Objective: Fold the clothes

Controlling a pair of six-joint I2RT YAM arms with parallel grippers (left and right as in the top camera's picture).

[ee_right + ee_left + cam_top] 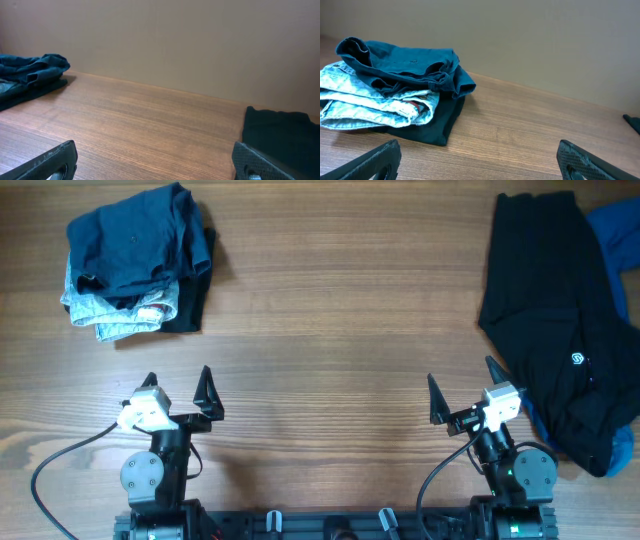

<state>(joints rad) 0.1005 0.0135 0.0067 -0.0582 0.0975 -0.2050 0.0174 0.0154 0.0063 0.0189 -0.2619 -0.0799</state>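
On the wooden table (pixel 330 310), the black shirt (pixel 545 300) stretches front-to-back just right of the right gripper (pixel 462 375); it and the left gripper (pixel 178 375) gape empty.

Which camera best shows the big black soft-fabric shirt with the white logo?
Overhead: most of the black shirt shows, white logo included. Right wrist catches only one corner; left wrist, at most a dark sliver.
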